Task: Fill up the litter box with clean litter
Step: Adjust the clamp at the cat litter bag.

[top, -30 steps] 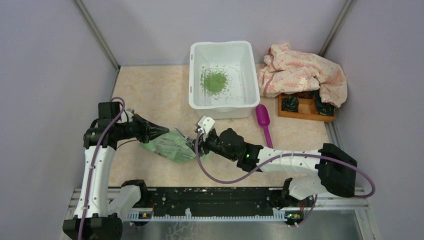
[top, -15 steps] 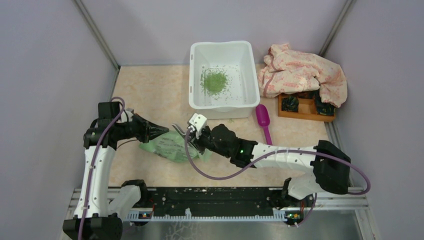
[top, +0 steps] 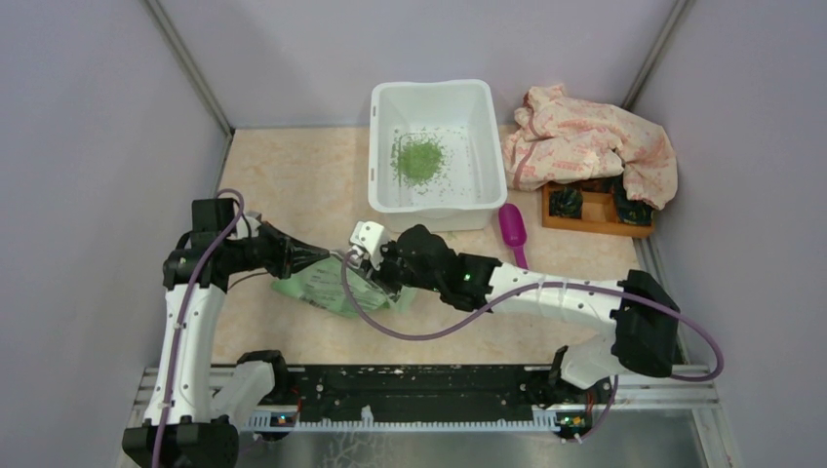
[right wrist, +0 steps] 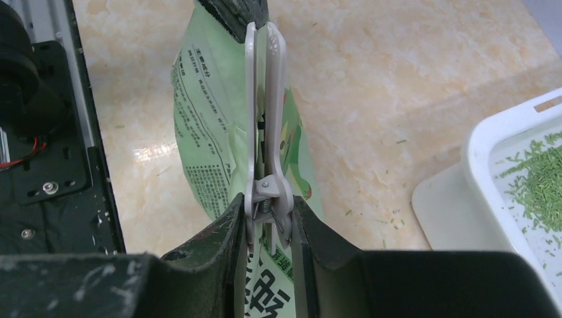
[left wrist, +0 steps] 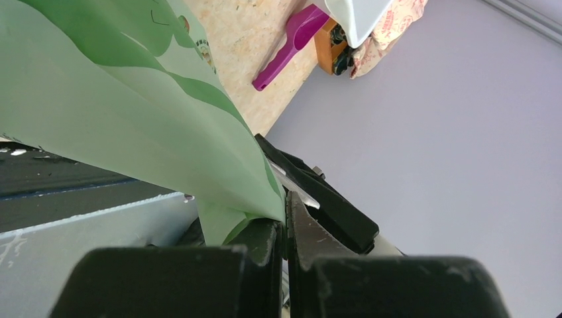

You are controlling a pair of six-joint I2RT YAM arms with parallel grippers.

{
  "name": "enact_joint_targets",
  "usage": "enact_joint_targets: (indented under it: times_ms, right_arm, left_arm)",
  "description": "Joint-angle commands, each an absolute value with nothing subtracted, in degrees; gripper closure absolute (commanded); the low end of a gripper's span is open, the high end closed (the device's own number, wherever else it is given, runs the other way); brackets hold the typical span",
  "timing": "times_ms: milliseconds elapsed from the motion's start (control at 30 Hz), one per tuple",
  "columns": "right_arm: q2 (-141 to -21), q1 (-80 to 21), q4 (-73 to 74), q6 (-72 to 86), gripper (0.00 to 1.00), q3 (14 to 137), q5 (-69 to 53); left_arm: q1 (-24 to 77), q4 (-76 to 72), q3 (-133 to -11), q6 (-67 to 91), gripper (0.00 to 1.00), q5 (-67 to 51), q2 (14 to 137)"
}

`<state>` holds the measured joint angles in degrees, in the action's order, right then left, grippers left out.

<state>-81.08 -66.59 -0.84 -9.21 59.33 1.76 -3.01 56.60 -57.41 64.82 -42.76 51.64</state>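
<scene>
The white litter box (top: 374, 146) stands at the back centre with a small pile of green litter (top: 418, 159) and scattered bits inside; its corner and litter (right wrist: 537, 185) show in the right wrist view. A green-and-white bag (top: 327, 283) hangs between the grippers. My left gripper (top: 322, 255) is shut on the bag's corner (left wrist: 132, 119). My right gripper (right wrist: 268, 212) is shut on the handles of a grey clip (right wrist: 266, 99), which runs along the bag's top edge up to the left gripper's fingers (right wrist: 235, 10).
A magenta scoop (top: 515, 239) lies on the table right of the litter box. A pink patterned cloth (top: 585, 146) drapes over a small wooden tray (top: 595, 210) at the back right. Purple walls close in both sides and the back.
My right gripper has closed on the clip, at the bag's edge near the left gripper. The left arm and bag have stayed about where they were.
</scene>
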Motion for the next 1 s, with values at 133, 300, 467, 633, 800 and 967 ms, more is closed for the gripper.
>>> enact_joint_targets:
  times_ms: [133, 300, 467, 633, 800, 967]
  right_arm:
    - [-79.05, -62.81, 9.87, -12.88, 1.00, 64.14, -8.58]
    - [-82.06, -62.26, 15.71, -13.87, 1.00, 67.83, -8.49]
    - [-84.99, -62.19, 20.46, -14.68, 1.00, 72.83, -9.22]
    - [-89.74, -62.15, 27.57, -16.45, 1.00, 79.46, -9.80]
    - [-92.13, -62.15, 31.44, -17.32, 1.00, 83.35, -9.41]
    - [-94.68, -62.15, 34.45, -17.99, 1.00, 86.59, -8.51]
  left_arm:
    - [-2.90, 51.85, -60.92, 64.55, 0.96, -48.71, 51.45]
    - [-2.93, 51.77, -61.67, 64.59, 0.96, -48.94, 51.47]
    - [-2.92, 51.45, -61.81, 64.68, 0.96, -49.05, 51.57]
    - [-2.98, 51.02, -62.20, 64.62, 0.96, -49.34, 51.88]
    - [-2.93, 50.43, -62.45, 64.68, 0.96, -49.64, 52.07]
    - [-2.96, 49.96, -62.53, 64.72, 0.96, -50.07, 52.27]
